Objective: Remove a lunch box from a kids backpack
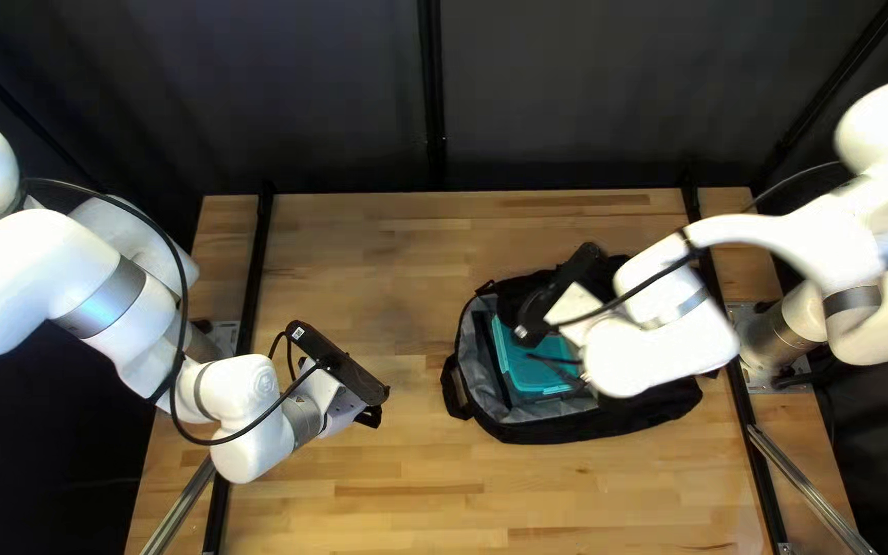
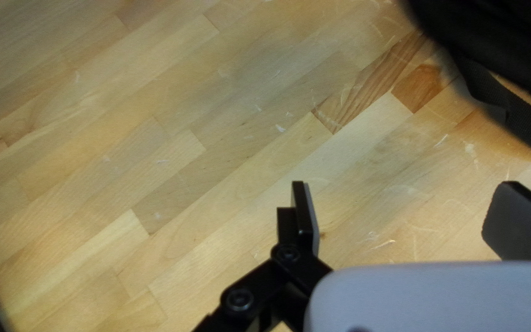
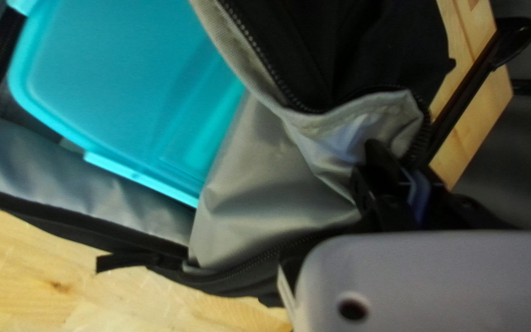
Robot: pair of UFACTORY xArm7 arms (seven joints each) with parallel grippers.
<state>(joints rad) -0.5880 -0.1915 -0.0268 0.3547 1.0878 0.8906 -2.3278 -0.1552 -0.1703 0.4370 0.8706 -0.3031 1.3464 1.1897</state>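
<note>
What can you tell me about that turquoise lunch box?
The lunch box is bright turquoise, seemingly plastic, with a smooth, broad face, rounded corners, a raised rim and a slim clip-like strip along one side. It looks closed. It lies inside the open black backpack, broad face up, against the grey lining, with the bag's edge hiding part of it. My right tool is at the bag's cloth, off the box.

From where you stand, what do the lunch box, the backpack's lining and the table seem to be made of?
Lunch box: probably molded plastic, with a smooth satin sheen and raised rim. Lining: likely coated fabric, slightly glossy, creasing softly. Table: wood, perhaps varnished, with grain and joined strips.
</note>
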